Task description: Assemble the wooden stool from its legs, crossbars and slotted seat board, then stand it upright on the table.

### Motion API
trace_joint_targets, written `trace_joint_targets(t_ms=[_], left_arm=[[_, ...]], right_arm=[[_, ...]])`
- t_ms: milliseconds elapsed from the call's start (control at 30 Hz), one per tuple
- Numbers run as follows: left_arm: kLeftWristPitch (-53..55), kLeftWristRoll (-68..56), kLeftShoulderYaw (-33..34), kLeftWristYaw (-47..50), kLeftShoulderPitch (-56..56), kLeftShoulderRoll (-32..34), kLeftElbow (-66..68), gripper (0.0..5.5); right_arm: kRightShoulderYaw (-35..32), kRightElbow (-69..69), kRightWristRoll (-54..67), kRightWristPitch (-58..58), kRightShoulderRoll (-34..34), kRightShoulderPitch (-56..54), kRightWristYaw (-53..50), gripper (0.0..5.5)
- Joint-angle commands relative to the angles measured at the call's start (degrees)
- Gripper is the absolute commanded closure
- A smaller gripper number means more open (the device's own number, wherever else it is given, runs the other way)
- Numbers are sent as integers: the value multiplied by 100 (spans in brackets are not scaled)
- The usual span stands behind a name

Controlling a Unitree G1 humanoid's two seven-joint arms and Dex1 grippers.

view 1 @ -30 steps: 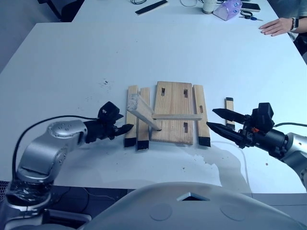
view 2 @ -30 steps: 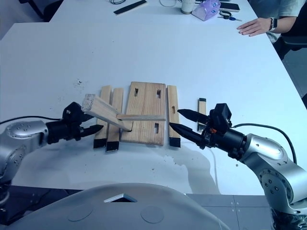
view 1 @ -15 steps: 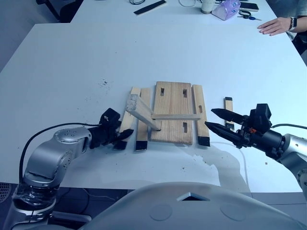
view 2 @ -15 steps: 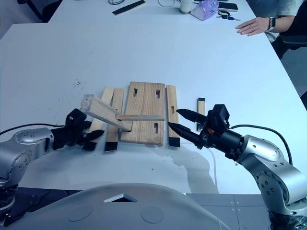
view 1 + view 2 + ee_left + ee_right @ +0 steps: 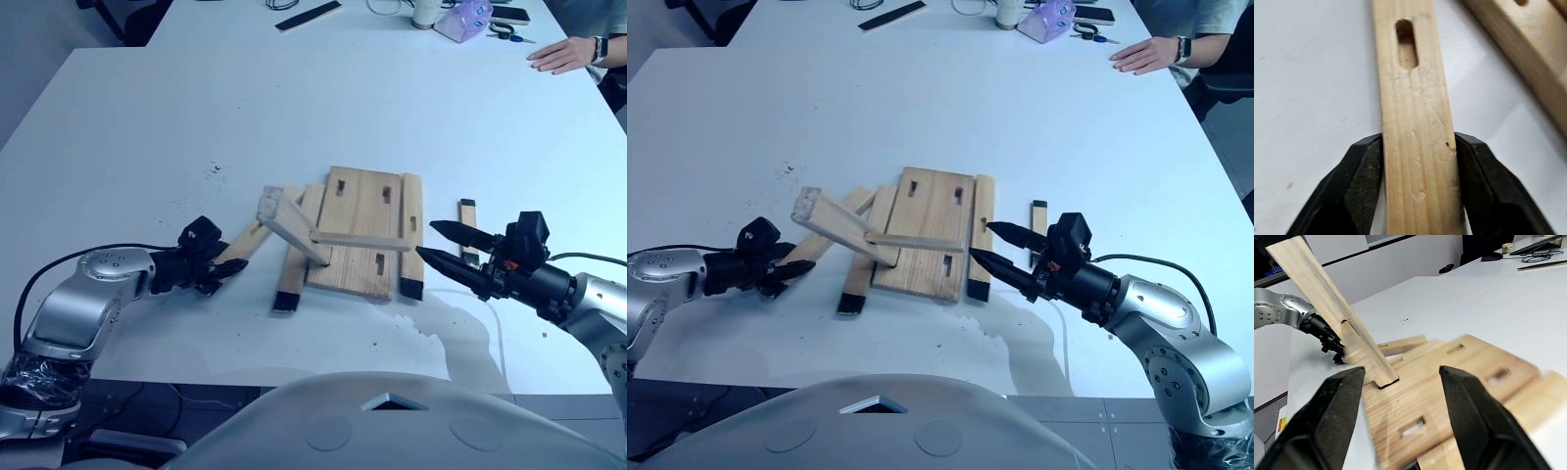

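Note:
The slotted seat board (image 5: pixel 361 223) lies flat mid-table. A leg (image 5: pixel 290 225) stands tilted in its near-left slot, with a thin crossbar (image 5: pixel 359 239) running right from it. My left gripper (image 5: pixel 221 266) is shut on the near end of a slotted leg (image 5: pixel 1415 93) that lies diagonally left of the board. Two more black-tipped legs lie flat: one (image 5: pixel 293 260) left of the board, one (image 5: pixel 411 247) along its right side. A short crossbar (image 5: pixel 469 221) lies farther right. My right gripper (image 5: pixel 430 241) hovers open just right of the board, holding nothing.
A person's hand (image 5: pixel 563 53) rests on the far right of the table. A tissue pack (image 5: pixel 464 20), a cup (image 5: pixel 427 12) and a black strip (image 5: pixel 308 14) sit at the far edge. Small crumbs (image 5: pixel 216 169) lie left of the parts.
My left gripper closed on the leftmost leg and dragged its near end left, swinging it diagonal. The board and the other pieces shifted slightly. The right gripper barely moved.

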Motion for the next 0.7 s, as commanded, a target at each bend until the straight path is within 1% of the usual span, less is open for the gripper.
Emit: trace_joint_targets(t_ms=[33,133,233,333,400,467,600,700], left_arm=[[-231,91,-40,-157,-63,-53,374,347],[-375,143,195,-5,-465,-129,722,347],[-519,50,618,291,-1230,-336,1112,347],[-587,-310,1101,509,-1917,-659,1028,347],[-544,-925,1452,438,-2318,-936,749,347],[-211,-1952,1807,330,-2717,-1126,280,347],[400,-3955,2161,-27,-3359,-992,-410,347],[675,-5009,2162,-194,-3766,-825,-635,347]], right_arm=[[-108,63,4,-28,-62,-115,5,270],[-243,131,95,-4,-75,-238,-18,270],[-479,232,300,49,-71,-422,-101,270],[-735,383,622,132,-128,-728,-139,270],[-954,490,1067,246,-181,-1107,-285,270],[-1134,598,1669,378,-260,-1650,-505,270],[-1176,684,2927,603,-493,-2705,-920,270],[-1073,711,4063,742,-656,-3339,-983,227]])
